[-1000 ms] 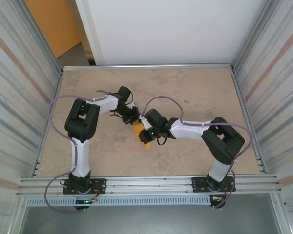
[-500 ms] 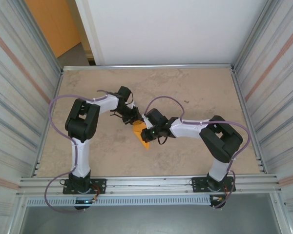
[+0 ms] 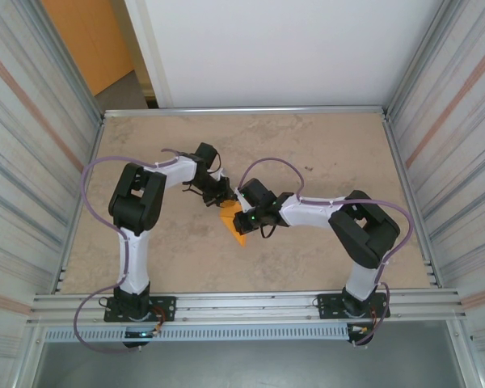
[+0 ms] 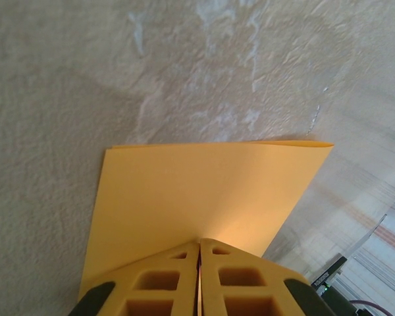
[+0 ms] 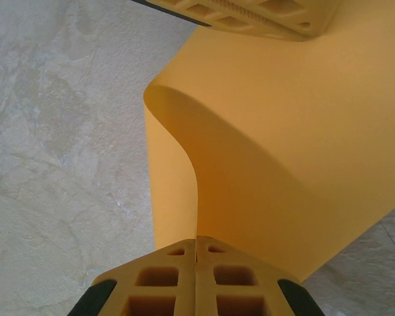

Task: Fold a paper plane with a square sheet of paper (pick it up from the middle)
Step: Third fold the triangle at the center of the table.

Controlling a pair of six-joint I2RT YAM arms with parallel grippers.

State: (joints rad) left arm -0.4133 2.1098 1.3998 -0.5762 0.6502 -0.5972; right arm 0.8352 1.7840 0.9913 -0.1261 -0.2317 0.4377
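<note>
The square sheet of paper (image 3: 235, 225) is bright orange, partly folded, and held above the middle of the table between both grippers. My left gripper (image 3: 221, 202) is shut on its upper edge; in the left wrist view the paper (image 4: 197, 191) spreads out flat from the closed fingertips (image 4: 199, 242). My right gripper (image 3: 244, 217) is shut on the other side; in the right wrist view the paper (image 5: 283, 164) curls over in a rounded fold from the closed fingertips (image 5: 196, 239). The left gripper's fingers (image 5: 250, 16) show at the top of that view.
The beige table (image 3: 323, 153) is bounded by a metal frame (image 3: 242, 110) and corrugated side walls. An orange wall panel (image 3: 85, 40) stands beyond the far left corner. Cables loop off both arms near the paper.
The right gripper has shifted slightly left and toward the left gripper, bending the paper between them. The left gripper has stayed nearly still, pinching a little tighter.
</note>
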